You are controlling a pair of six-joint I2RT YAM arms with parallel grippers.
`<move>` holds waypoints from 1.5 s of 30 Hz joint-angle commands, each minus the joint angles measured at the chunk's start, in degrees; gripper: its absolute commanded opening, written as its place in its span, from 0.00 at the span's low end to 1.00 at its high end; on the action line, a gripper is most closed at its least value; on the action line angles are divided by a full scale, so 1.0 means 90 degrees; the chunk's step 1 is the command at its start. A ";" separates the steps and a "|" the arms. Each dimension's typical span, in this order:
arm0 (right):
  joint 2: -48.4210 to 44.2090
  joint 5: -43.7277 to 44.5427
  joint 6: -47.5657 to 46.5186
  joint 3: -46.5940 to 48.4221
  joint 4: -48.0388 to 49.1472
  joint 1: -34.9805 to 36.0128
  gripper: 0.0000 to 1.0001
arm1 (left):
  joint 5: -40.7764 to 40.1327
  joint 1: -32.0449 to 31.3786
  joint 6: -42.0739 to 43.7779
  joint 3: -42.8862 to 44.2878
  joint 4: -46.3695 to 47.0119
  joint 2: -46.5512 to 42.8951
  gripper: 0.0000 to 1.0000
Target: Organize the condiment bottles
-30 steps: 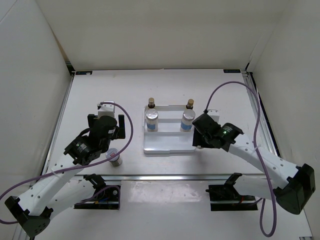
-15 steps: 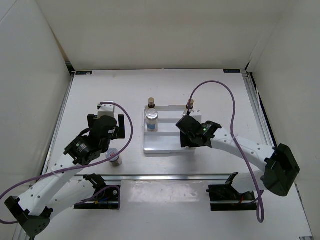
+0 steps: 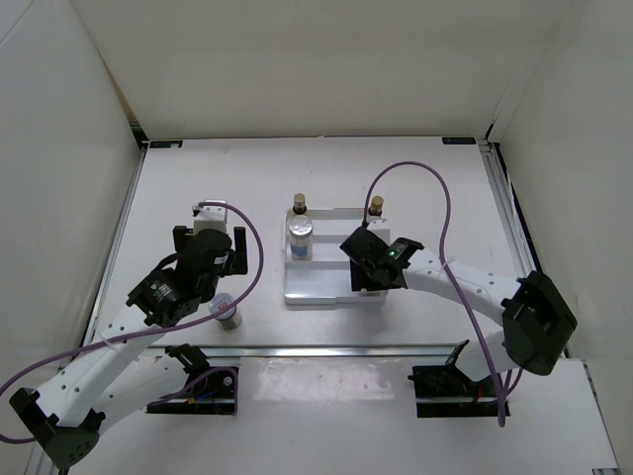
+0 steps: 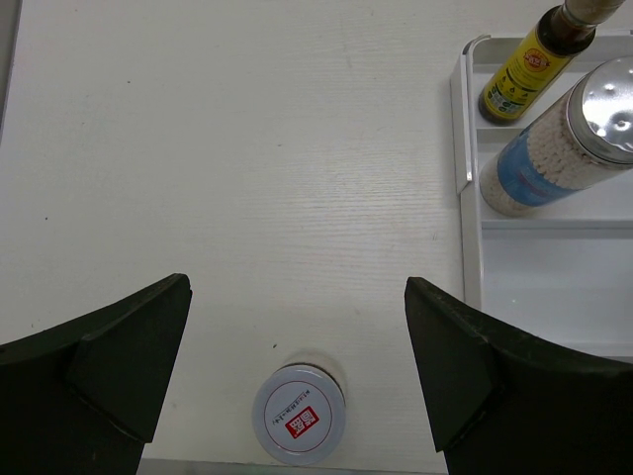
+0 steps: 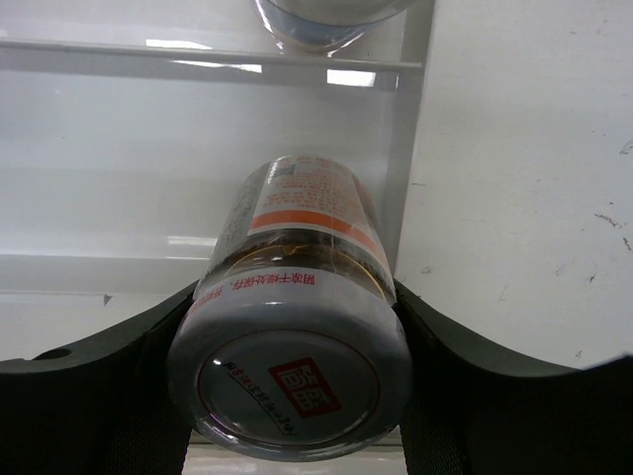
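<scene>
My right gripper (image 3: 369,269) hangs over the right side of the white tray (image 3: 321,287), shut on a squat red-marked jar (image 5: 297,327) held lid-up between its fingers (image 5: 465,366). I cannot tell whether the jar touches the tray's floor (image 5: 129,198). Two slim brown bottles (image 3: 299,206) (image 3: 376,206) stand in the back row, and a silver-lidded cylinder (image 3: 300,237) stands in front of the left one. A second cylinder (image 5: 326,18) shows only its base. My left gripper (image 4: 297,289) is open above a second jar (image 4: 298,415) (image 3: 227,310) on the table.
The tray's left rim (image 4: 463,188) lies to the right of the left gripper. The tray's right rim (image 5: 407,168) runs beside the held jar, with bare table (image 5: 524,178) beyond it. White walls enclose the table on three sides.
My right arm has swung left with the jar, from beside the tray's right edge to over it, and now covers the right cylinder from above. The left arm has not moved.
</scene>
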 commanded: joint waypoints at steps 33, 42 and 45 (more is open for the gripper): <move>-0.1051 0.1029 0.0394 0.0776 -0.1050 0.0410 1.00 | 0.0335 0.0026 -0.1200 0.0149 -0.0757 0.0284 1.00; -0.1901 0.1166 0.0394 0.0425 -0.1177 0.0537 1.00 | 0.0912 0.0026 -0.2285 -0.0261 -0.1021 0.0343 1.00; -0.2048 0.1166 0.0394 0.0288 -0.1177 0.0537 1.00 | 0.0912 0.0026 -0.2285 -0.0261 -0.1021 0.0489 1.00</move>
